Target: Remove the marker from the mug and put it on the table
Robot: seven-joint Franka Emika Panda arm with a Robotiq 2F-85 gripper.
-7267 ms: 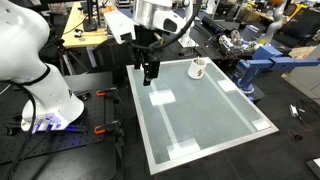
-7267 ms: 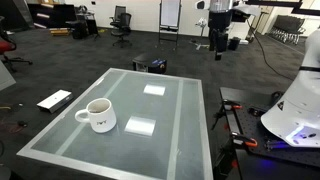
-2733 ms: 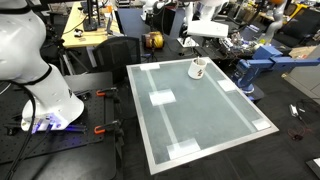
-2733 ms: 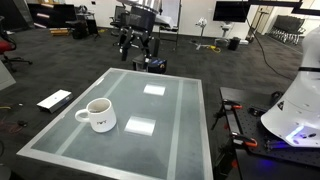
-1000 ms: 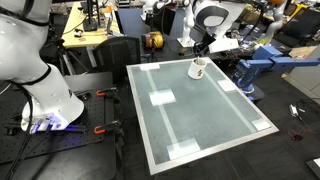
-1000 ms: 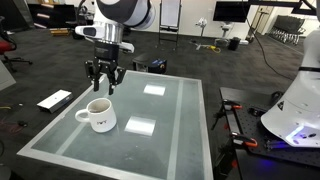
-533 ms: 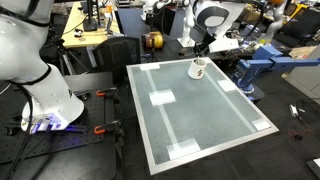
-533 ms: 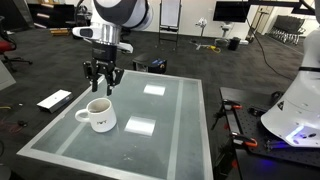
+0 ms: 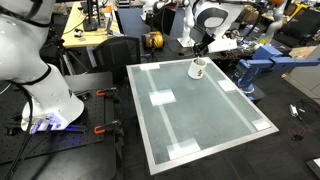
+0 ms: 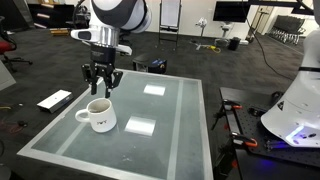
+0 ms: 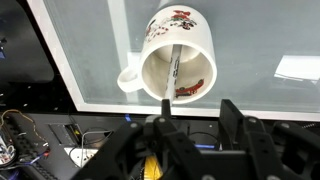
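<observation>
A small white mug with a red print stands near one end of the pale glossy table; in an exterior view the mug sits at the table's far edge. In the wrist view the mug lies straight ahead, and the thin white marker leans inside it, its top reaching toward one of the fingers. My gripper hovers just above the mug, jaws apart with nothing between them. It hangs over the mug in both exterior views.
White light reflections mark the table top. A white flat object lies beside the table near the mug. The white robot base stands at the table's side. A blue machine and wooden workbenches ring the area.
The gripper has moved down and far sideways over the mug. Its jaws have narrowed by nearly half. The mug and marker have not moved.
</observation>
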